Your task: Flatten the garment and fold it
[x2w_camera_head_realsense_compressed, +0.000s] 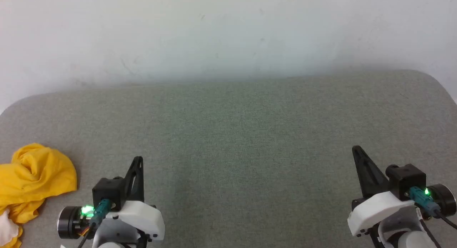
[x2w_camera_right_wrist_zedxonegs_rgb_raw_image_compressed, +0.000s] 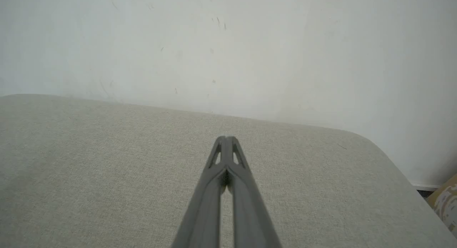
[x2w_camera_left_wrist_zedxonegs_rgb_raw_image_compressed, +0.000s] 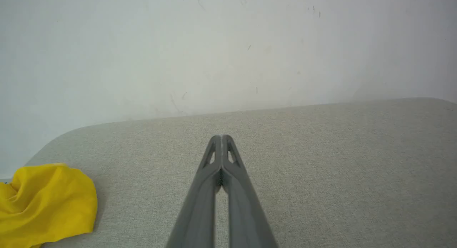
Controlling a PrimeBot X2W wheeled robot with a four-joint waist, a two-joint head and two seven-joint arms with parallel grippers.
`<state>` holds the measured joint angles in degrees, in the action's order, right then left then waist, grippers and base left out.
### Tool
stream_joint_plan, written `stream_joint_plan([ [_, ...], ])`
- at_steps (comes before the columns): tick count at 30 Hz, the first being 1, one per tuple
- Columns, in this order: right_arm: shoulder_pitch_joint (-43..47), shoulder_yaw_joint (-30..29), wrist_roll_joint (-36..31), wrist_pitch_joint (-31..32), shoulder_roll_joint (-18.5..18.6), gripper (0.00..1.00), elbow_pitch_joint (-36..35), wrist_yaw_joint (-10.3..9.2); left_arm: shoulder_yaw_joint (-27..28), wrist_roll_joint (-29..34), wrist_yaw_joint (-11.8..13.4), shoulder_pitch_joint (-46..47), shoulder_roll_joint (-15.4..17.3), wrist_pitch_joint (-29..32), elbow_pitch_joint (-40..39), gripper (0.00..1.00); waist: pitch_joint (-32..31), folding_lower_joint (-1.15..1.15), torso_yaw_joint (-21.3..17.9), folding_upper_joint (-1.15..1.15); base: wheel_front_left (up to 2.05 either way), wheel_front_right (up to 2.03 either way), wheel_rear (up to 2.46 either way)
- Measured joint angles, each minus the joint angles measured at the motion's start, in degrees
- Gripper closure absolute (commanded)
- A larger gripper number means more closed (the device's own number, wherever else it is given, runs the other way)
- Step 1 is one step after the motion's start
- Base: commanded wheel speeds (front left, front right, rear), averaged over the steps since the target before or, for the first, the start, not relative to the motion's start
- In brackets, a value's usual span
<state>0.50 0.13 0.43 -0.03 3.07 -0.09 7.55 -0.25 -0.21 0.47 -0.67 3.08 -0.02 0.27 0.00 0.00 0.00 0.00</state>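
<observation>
The garment point(x2w_camera_head_realsense_compressed: 34, 183) is a mustard-yellow crumpled heap at the lower left of the grey-green fabric surface point(x2w_camera_head_realsense_compressed: 235, 133), with a bit of white showing at its bottom edge; its print is hidden in the folds. The left wrist view has the garment point(x2w_camera_left_wrist_zedxonegs_rgb_raw_image_compressed: 46, 205) at its lower left. My left gripper point(x2w_camera_head_realsense_compressed: 139, 159) hovers just right of the heap, apart from it, its fingers point(x2w_camera_left_wrist_zedxonegs_rgb_raw_image_compressed: 221, 138) pressed together with nothing between them. Far to the right, my right gripper point(x2w_camera_head_realsense_compressed: 355, 148) is also shut and holds nothing, its fingers point(x2w_camera_right_wrist_zedxonegs_rgb_raw_image_compressed: 226, 139) closed over bare fabric.
A white wall point(x2w_camera_head_realsense_compressed: 228, 33) rises right behind the surface. The surface has rounded far corners, and its right edge point(x2w_camera_right_wrist_zedxonegs_rgb_raw_image_compressed: 403, 169) drops off toward a patterned object point(x2w_camera_right_wrist_zedxonegs_rgb_raw_image_compressed: 446, 205) on the floor. A wide stretch of fabric lies between the two grippers.
</observation>
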Motion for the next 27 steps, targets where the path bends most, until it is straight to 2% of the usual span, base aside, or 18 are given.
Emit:
stream_joint_plan([
  [22, 0.0, 0.0, 0.0, 0.0, 0.0, 1.00, 0.0, 0.00, 0.0, 0.0, 0.0, 0.0, 0.0, 0.0, 0.0, 1.00, 0.0, 0.00, 0.0, 0.00, 0.00, 0.00, 0.00],
  [23, 0.0, 0.0, 0.0, 0.0, 0.0, 0.00, 0.0, 0.00, 0.0, 0.0, 0.0, 0.0, 0.0, 0.0, 0.0, 0.00, 0.0, 0.00, 0.0, 0.00, 0.00, 0.00, 0.00],
  [27, 0.0, 0.0, 0.0, 0.0, 0.0, 0.00, 0.0, 0.00, -0.1, 0.0, 0.0, 0.0, 0.0, 0.0, 0.1, 0.00, 0.0, 0.00, 0.0, 0.00, 0.00, 0.00, 0.00],
])
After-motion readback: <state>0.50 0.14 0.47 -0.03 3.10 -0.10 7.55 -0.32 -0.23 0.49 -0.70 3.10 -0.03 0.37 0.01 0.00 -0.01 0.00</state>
